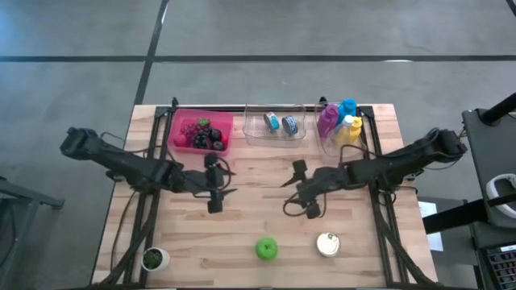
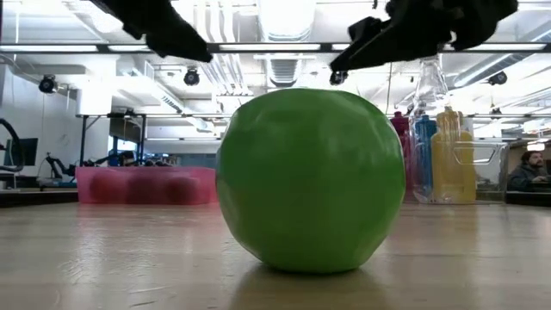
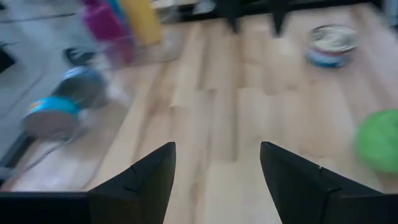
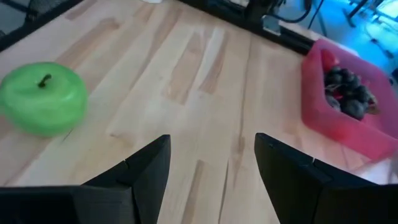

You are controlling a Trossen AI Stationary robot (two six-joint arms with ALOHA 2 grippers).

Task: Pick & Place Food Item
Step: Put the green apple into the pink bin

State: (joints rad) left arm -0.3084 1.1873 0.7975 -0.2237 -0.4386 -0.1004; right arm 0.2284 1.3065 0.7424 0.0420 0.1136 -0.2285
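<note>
Near the table's front edge the green apple (image 1: 267,248) sits untouched while your left gripper (image 1: 214,183) and right gripper (image 1: 303,190) hover parted and empty mid-table, so you'd next lower one over it.

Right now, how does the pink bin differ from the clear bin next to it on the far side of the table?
The pink bin is translucent and coloured, while the clear bin is see-through. The pink bin holds a heap of dark fruit; the clear bin holds two small cans lying side by side. The pink bin sits nearer the left arm, the clear bin nearer the middle. Both are open-topped and rest along the table's far edge.
</note>
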